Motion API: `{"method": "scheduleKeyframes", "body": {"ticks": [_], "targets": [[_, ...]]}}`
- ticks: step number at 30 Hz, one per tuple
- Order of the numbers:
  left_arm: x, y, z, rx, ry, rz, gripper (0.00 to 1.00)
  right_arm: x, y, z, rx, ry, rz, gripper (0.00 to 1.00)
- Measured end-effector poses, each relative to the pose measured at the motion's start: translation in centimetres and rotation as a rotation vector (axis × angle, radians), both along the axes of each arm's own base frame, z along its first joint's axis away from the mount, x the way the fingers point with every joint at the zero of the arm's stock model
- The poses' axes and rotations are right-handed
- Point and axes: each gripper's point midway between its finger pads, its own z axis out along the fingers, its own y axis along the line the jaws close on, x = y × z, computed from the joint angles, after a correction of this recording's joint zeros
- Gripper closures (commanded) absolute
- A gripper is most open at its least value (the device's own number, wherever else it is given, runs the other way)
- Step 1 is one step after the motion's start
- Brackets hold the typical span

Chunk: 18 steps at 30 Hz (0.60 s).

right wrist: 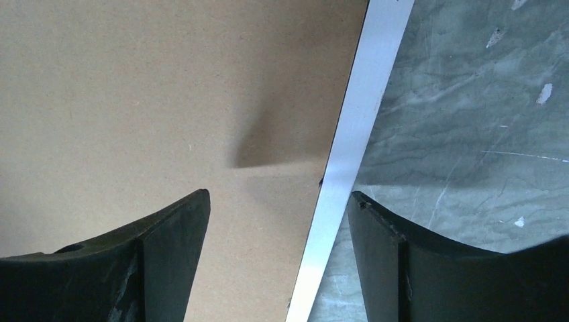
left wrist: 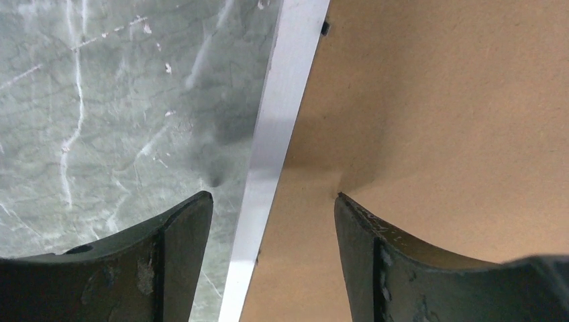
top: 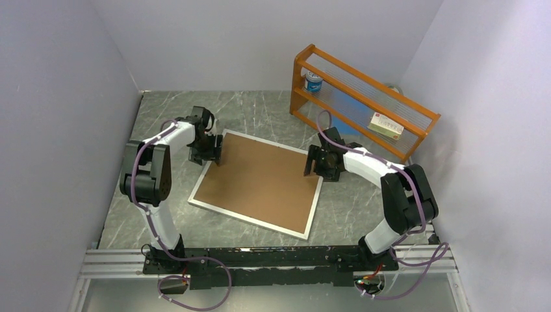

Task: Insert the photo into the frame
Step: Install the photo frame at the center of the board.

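Note:
The white frame (top: 312,214) lies flat on the table with a plain brown backing board (top: 260,179) filling its centre. The photo is hidden. My left gripper (top: 214,151) is open, its jaws straddling the frame's left border (left wrist: 272,161); one fingertip (left wrist: 194,208) is over the table and the other over the board (left wrist: 436,134). My right gripper (top: 313,162) is open, straddling the frame's right border (right wrist: 349,147); one fingertip (right wrist: 366,211) is over the table and the other over the board (right wrist: 134,100). Whether the fingertips touch the surfaces cannot be told.
An orange wooden rack (top: 364,104) stands at the back right, holding a small tin (top: 314,82) and a box (top: 386,125). The marble table top (top: 169,104) is walled on the left, back and right.

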Motion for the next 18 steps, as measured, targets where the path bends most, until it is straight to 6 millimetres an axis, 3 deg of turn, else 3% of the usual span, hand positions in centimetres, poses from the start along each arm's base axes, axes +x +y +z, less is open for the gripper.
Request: {"method": "scheduleKeyframes", "body": {"ticks": [7,12,16,18], "targets": [[0.3,0.4,1.2,-0.118,0.028,0.129,0.24,0.6,-0.1,1.9,-0.002,-0.048,0.005,0.21],[0.2,2.9,3.3,-0.184,0.004,0.318,0.22,3.6,0.5,4.9,-0.008,-0.145,0.026,0.21],[-2.0,4.6,5.8,-0.2,-0.035,0.474,0.21,6.8,1.6,6.2,-0.011,-0.199,0.046,0.23],[-4.6,4.4,6.3,-0.213,-0.022,0.534,0.2,8.2,2.2,6.0,-0.017,-0.202,0.059,0.26]]}}
